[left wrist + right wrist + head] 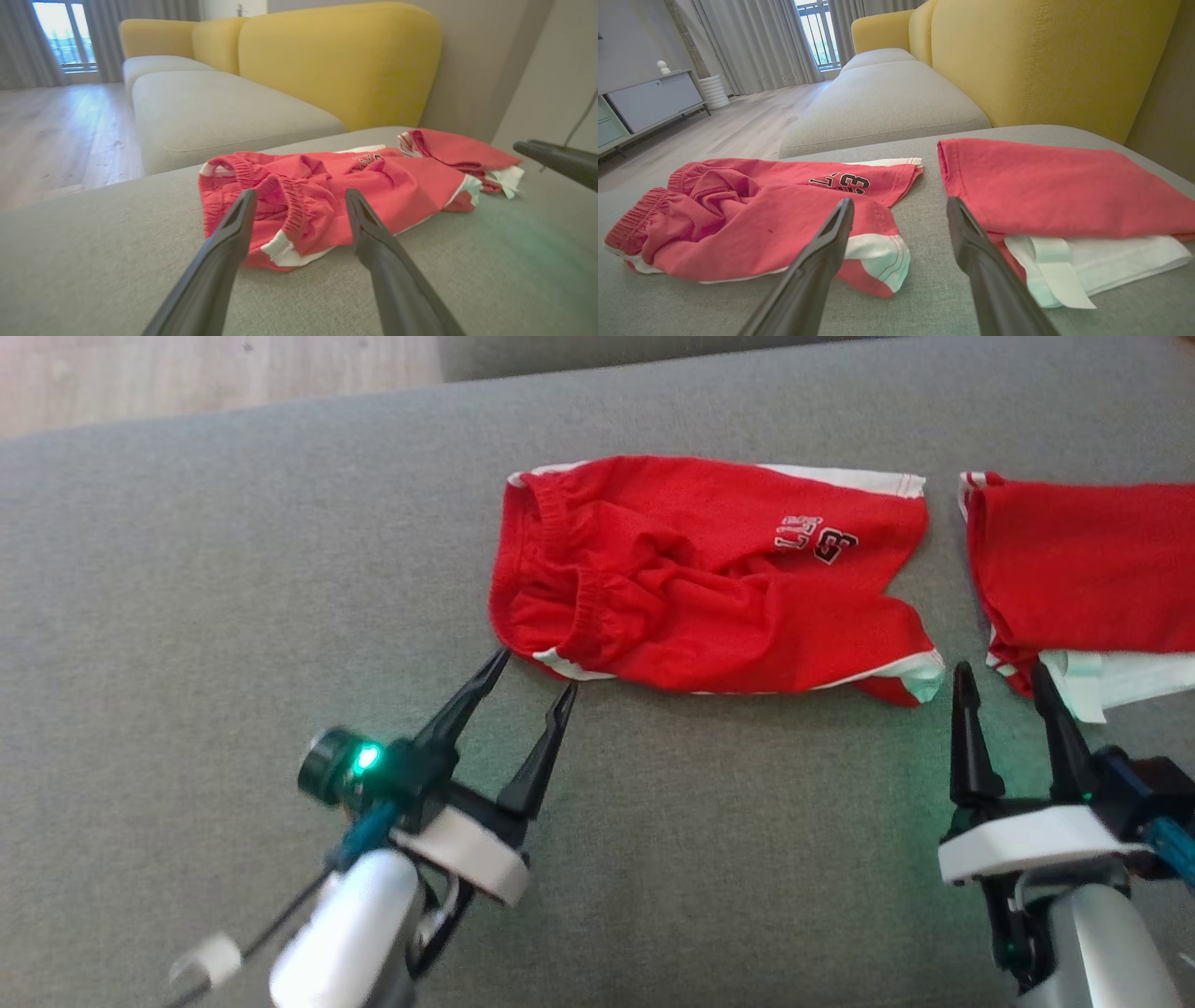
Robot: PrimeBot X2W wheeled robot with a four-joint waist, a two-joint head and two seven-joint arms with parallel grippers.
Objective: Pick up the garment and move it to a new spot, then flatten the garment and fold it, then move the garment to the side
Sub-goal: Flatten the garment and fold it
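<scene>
The garment [709, 579] is a pair of red shorts with white trim and a black number print, lying rumpled on the grey cushion [233, 569]. Its elastic waistband points left, its legs right. My left gripper [537, 672] is open, its fingertips just short of the waistband corner [280, 219]. Open too, my right gripper [1001, 672] has its fingertips beside the shorts' near leg hem [878, 256], between the shorts [752, 219] and a folded red garment. Neither holds anything.
A folded red and white garment [1092, 579] lies at the right of the cushion [1064, 191]. Yellow sofa backs [1041, 56] rise behind, with further grey seats [210, 107] beyond. Wooden floor [56, 130] lies past the cushion's far edge.
</scene>
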